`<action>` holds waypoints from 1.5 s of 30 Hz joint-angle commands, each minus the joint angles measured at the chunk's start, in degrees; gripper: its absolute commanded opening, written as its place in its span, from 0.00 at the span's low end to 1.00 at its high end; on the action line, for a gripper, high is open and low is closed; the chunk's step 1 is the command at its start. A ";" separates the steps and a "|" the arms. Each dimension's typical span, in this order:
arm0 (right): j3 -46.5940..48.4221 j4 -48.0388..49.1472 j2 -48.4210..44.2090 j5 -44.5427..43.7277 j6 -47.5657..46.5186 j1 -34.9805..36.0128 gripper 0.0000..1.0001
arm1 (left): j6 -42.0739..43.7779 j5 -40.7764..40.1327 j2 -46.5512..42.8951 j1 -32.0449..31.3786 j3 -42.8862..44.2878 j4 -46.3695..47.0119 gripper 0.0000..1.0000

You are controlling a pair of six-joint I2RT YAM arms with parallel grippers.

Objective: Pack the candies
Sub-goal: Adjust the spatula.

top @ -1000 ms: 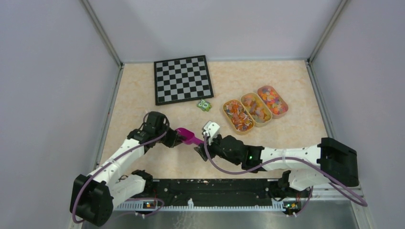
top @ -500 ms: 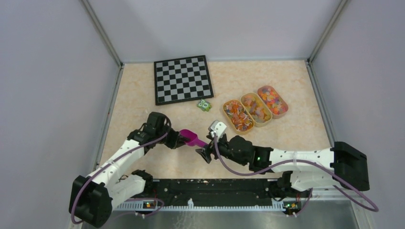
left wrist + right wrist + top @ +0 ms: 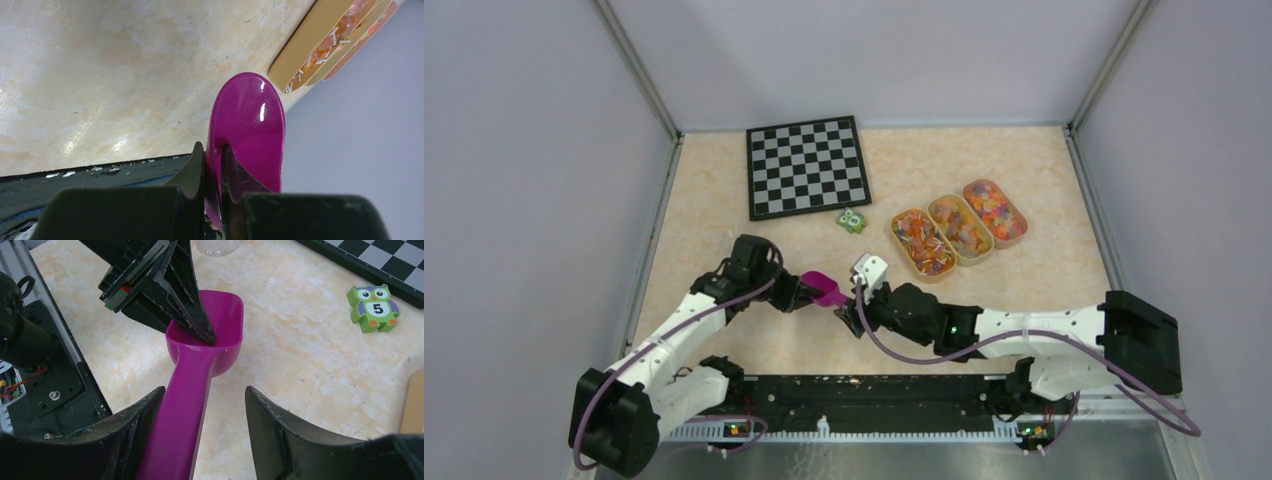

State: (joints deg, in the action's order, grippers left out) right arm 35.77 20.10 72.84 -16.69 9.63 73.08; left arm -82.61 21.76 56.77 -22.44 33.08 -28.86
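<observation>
One scoop: left tool pinching rim, right tool spread astride handle; candies apart.

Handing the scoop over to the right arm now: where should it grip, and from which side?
Grip the handle of the magenta scoop, coming in from its free end. The left gripper pinches the rim of the bowl, so that end is taken. The straight, narrow handle lies between the fingers of the open right gripper, which can probably close across its sides.
</observation>
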 commanded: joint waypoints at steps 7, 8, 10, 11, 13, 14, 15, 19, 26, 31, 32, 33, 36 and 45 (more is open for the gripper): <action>3.98 2.61 1.08 -4.26 -0.22 -0.22 0.41 | -1.85 -3.65 -2.32 -0.24 2.21 -3.36 0.00; 3.84 2.78 1.03 -3.88 -0.22 -0.22 0.53 | -1.81 -4.65 -2.44 -0.24 2.54 -4.11 0.00; 3.51 3.07 0.64 -2.31 -0.31 -0.22 0.63 | -2.50 -5.05 -2.83 -0.13 2.15 -3.84 0.00; 3.25 3.22 0.45 -1.68 -0.27 -0.22 0.64 | -3.03 -4.84 -3.09 -0.15 1.78 -3.48 0.00; 2.65 3.72 0.23 -0.40 -0.16 -0.22 0.65 | -4.12 -4.39 -3.49 -0.15 0.98 -2.93 0.00; 2.22 4.09 0.02 -0.03 -0.04 -0.22 0.66 | -4.44 -4.31 -3.71 -0.06 0.69 -2.61 0.00; 1.68 4.60 -0.33 0.25 0.11 -0.22 0.68 | -4.67 -4.34 -3.87 -0.11 0.46 -2.34 0.00; 1.30 4.27 -0.72 -0.17 0.16 -0.22 0.63 | -5.39 -4.70 -4.42 0.11 0.48 -2.54 0.00; 2.66 3.26 -0.06 -1.00 -1.06 0.10 0.17 | -4.77 -7.61 -4.21 0.18 3.19 -6.68 0.00; 3.16 2.27 0.19 -3.49 -0.95 0.23 0.24 | -5.40 -8.99 -4.62 0.12 3.88 -8.72 0.00; 3.09 2.03 0.08 -4.14 -0.60 0.28 0.40 | -5.60 -10.16 -4.72 0.14 4.37 -10.33 0.00; 3.00 1.78 -0.18 -4.36 -0.44 0.23 0.55 | -5.52 -11.36 -4.96 0.19 4.86 -11.08 0.00; 2.40 1.91 -1.08 -2.83 -0.44 0.28 0.66 | -6.12 -12.39 -5.92 0.23 4.89 -10.78 0.00; 2.74 2.18 -0.80 -1.31 -0.56 0.42 0.61 | -6.29 -13.33 -5.90 0.26 4.39 -11.02 0.00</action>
State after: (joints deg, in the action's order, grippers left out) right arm 36.53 20.99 73.45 -18.35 9.41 73.08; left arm -88.01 9.87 51.13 -22.41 35.90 -39.79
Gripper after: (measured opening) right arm 0.668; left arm 0.083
